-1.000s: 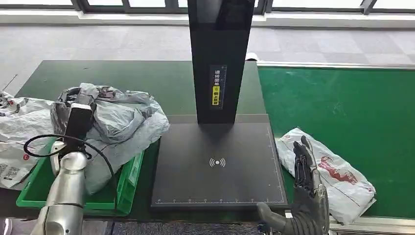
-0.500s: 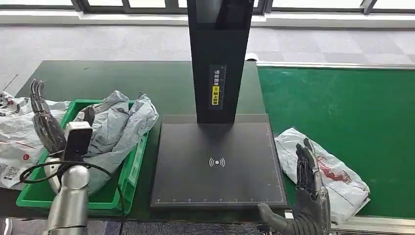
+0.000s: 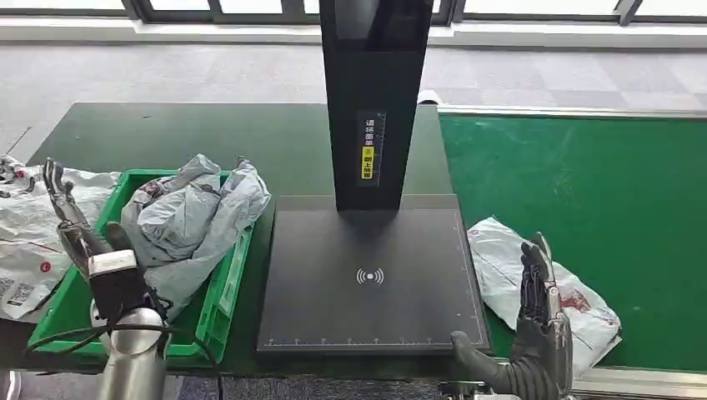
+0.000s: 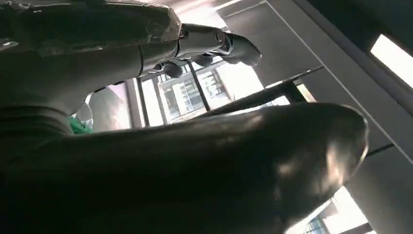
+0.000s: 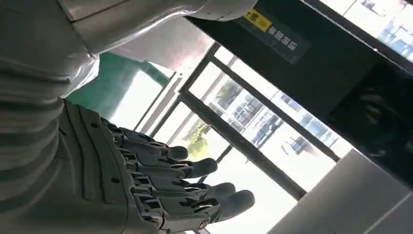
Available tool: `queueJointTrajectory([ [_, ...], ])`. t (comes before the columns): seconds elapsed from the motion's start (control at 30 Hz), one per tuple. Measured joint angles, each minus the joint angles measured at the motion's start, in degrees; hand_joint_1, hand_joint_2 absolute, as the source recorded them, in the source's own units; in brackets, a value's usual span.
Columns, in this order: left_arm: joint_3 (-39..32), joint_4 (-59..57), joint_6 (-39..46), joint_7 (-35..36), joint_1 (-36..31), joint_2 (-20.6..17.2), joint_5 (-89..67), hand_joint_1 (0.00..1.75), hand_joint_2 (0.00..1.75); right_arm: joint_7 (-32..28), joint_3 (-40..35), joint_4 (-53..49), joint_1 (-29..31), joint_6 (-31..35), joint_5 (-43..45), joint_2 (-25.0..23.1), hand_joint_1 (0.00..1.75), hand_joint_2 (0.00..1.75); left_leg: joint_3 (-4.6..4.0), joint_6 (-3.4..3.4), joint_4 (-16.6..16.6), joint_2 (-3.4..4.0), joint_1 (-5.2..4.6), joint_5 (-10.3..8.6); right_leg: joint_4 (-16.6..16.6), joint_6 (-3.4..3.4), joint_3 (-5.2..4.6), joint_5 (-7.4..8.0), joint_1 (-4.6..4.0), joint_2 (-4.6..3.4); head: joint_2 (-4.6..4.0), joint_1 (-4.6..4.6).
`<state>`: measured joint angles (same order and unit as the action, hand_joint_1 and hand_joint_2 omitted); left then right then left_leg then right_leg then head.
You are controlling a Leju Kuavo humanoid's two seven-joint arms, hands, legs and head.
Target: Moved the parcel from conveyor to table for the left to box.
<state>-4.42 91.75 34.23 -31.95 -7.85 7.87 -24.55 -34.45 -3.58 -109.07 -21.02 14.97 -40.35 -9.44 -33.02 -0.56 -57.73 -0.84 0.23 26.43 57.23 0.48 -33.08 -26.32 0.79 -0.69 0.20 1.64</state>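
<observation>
**Both hands raised and empty, parcel on the conveyor**

My right hand (image 3: 538, 321) stands nearest, fingers straight and spread, holding nothing, just in front of the white parcel (image 3: 508, 262). The parcel lies on the green conveyor (image 3: 584, 175), at its edge beside the black scanner plate (image 3: 371, 279). My left hand (image 3: 71, 221) is raised too, fingers apart and empty, over the near left edge of the green box (image 3: 221, 304). In the box sit crumpled grey bags (image 3: 188, 221), heaped against its right wall. White bags (image 3: 29, 229) lie on the dark tabletop (image 3: 208, 133) left of the box. Farther back, the scanner's black column (image 3: 375, 100) rises from the plate.
</observation>
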Motion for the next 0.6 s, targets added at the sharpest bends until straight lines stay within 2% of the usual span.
queueJointTrajectory([
  [0.17, 1.09, 1.31, -0.02, -0.04, 0.89, 0.44, 0.02, 0.0, 0.0, -0.02, 1.0, 0.55, 0.03, 0.0, -0.35, -0.18, 0.0, 1.75, 0.01, 0.02, 0.0, 0.02, 0.0, 0.02, 0.0, 0.0, -0.02, 0.0, -0.01, 0.0, 0.0, 0.0],
  [0.23, 1.51, 1.58, -1.23, -0.75, 1.12, 0.48, 1.84, 0.0, 0.0, 1.89, 1.38, 0.76, 0.05, 1.05, -2.45, -0.33, 0.0, 1.75, 0.02, 0.01, 0.0, 0.02, 0.0, 0.02, 0.0, 0.0, -0.02, 0.0, -0.02, 0.0, 0.0, 0.0],
  [0.37, 5.43, 2.8, -10.04, -3.83, 3.95, 1.47, 7.87, 0.0, 0.0, 11.57, 6.65, 2.56, 0.94, 5.6, -15.11, -1.77, 0.0, 1.75, 0.02, 0.03, 0.0, -0.01, 0.0, 0.02, 0.0, 0.01, -0.01, -0.01, 0.0, 0.04, 0.0, 0.0],
  [0.47, 10.24, 2.38, -14.72, -5.09, 5.94, 2.8, 12.29, 0.0, 0.0, 14.9, 13.51, 5.59, 2.6, 7.47, -24.81, -3.04, 0.0, 1.75, 0.0, 0.1, 0.0, 0.0, -0.05, 0.07, -0.05, 0.04, 0.03, 0.01, 0.05, 0.03, 0.0, 0.0],
  [0.6, 13.72, 0.49, -21.87, -5.12, 7.1, 4.26, 19.06, 0.0, 0.0, 17.92, 19.88, 11.11, 5.5, 7.63, -29.7, -3.58, 0.0, 1.75, 0.0, 0.12, -0.01, 0.01, -0.08, 0.08, -0.07, 0.07, 0.02, 0.03, 0.07, 0.01, 0.0, 0.0],
])
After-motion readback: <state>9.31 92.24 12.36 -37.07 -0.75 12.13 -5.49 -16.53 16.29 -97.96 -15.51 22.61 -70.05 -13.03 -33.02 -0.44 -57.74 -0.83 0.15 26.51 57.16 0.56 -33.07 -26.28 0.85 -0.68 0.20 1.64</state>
